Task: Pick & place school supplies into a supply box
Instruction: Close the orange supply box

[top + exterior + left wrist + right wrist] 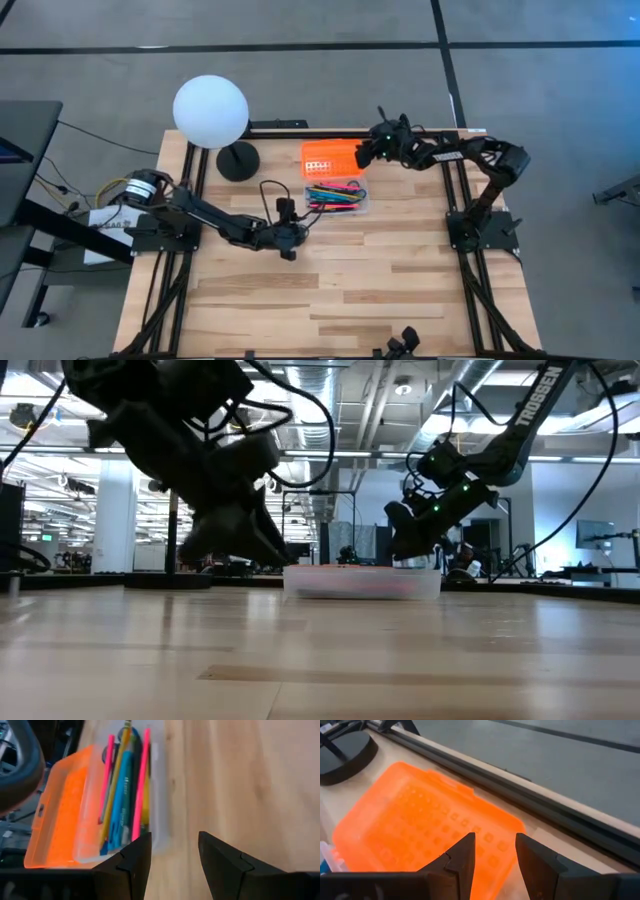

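The supply box (336,197) is seen near the far edge of the tabletop (340,290), its clear base filled with pens, pencils and markers (122,795) laid side by side. The orange lid (427,832) is folded back flat behind the base, toward the far edge. No loose supplies can be made out on the bare wood, so the packing step is judged to be done and the closing of the lid to be the step in hand.

The right pincer (492,855) is held just above the lid, its fingers apart and nothing clamped between them. The left pincer (175,855) is moving on the near side of the box, just short of it, fingers likewise apart and empty.

For the next move, the lid's free edge would have to be caught or nudged by the right pincer and swung over the base; the light case may need to be steadied from the left.
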